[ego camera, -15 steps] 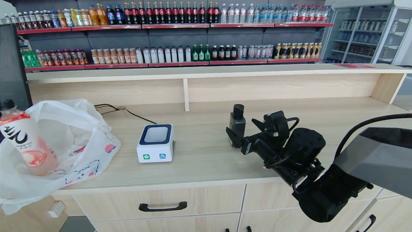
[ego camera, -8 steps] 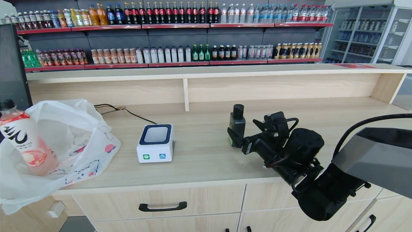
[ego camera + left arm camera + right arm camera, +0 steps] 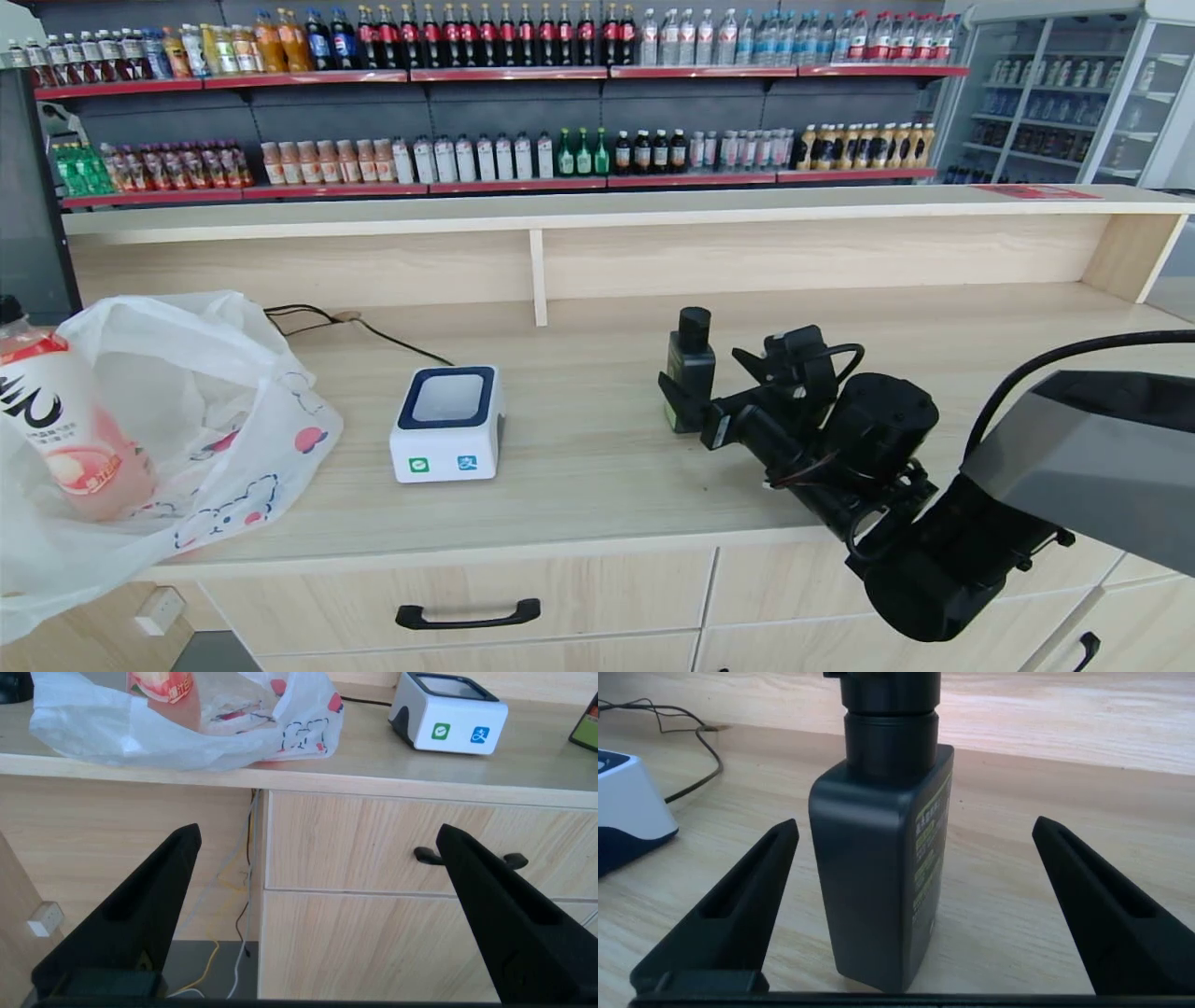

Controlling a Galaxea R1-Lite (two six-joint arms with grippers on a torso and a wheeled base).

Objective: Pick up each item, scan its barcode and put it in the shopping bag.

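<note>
On the counter [image 3: 597, 485], at three o'clock from the scanner [image 3: 446, 423], the dark bottle [image 3: 689, 371] stands upright between the parted fingers of the right gripper [image 3: 684, 403], the shopping bag [image 3: 187, 392] lying toward nine o'clock.

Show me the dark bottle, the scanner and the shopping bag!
dark bottle [image 3: 878, 877], right wrist view, middle of its body
scanner [image 3: 453, 399], head view, its top window
shopping bag [image 3: 219, 369], head view, its white side wall
</note>
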